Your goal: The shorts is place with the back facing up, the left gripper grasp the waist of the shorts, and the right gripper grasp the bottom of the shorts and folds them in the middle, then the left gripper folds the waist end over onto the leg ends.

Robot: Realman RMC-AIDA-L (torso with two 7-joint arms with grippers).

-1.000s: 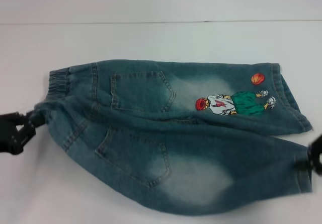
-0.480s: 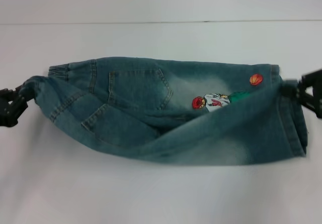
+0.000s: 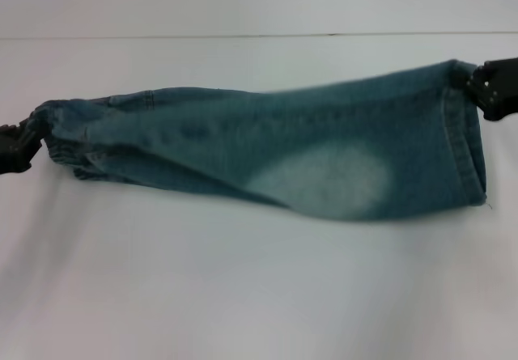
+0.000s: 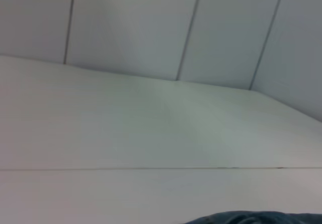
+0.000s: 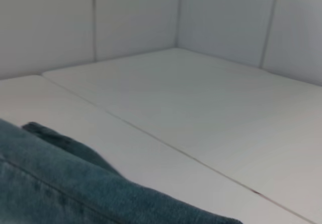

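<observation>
Stretching across the middle of the head view, the shorts (image 3: 275, 162) are being folded lengthwise into one long blue denim band, the upper layer held up over the white table (image 3: 243, 295). The band runs from the left edge of the frame to the far right, rising slightly toward the right. A pale faded patch shows on the lower right part of the cloth, and neither the pockets nor the cartoon print can be seen on the upturned face.

At the left edge of the frame, the left gripper (image 3: 18, 146) is clamped on the waist of the shorts (image 3: 57, 129), which is bunched to a narrow point where the black claw pinches it. At the upper right edge, the right gripper (image 3: 486, 89) pinches the top corner of the bottom of the shorts (image 3: 465, 133); the stitched hem hangs down from that corner as a vertical edge toward the lower right, its lower end close to the table. Whether the cloth under the fold touches the table along its whole length cannot be told.

The left wrist view shows mostly table and the panelled wall (image 4: 151, 27), with a sliver of denim at the bottom edge. The right wrist view shows a fold of denim filling the lower left.
</observation>
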